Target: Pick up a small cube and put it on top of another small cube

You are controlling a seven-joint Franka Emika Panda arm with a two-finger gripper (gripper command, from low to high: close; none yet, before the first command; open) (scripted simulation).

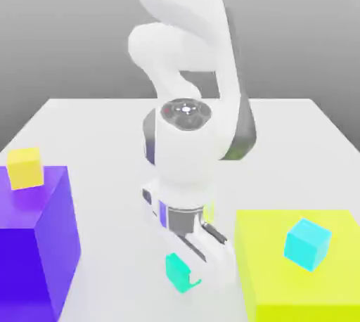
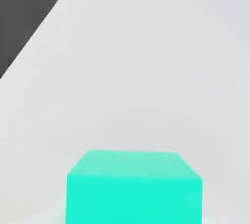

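Pincer [image 1: 188,271] clamped on teal cube [image 1: 181,273], exterior view adding yellow block [image 1: 281,271], purple block [image 1: 35,243]

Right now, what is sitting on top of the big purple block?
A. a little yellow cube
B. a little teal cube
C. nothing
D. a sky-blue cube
A. In the exterior view, the little yellow cube rests on the top of the big purple block, while the sky-blue cube sits on the big yellow-green block and the teal cube is down at the gripper.

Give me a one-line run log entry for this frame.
phase: grasp | claw: shut on teal cube, low at white table | yellow cube: on purple block | sky-blue cube: on lime block
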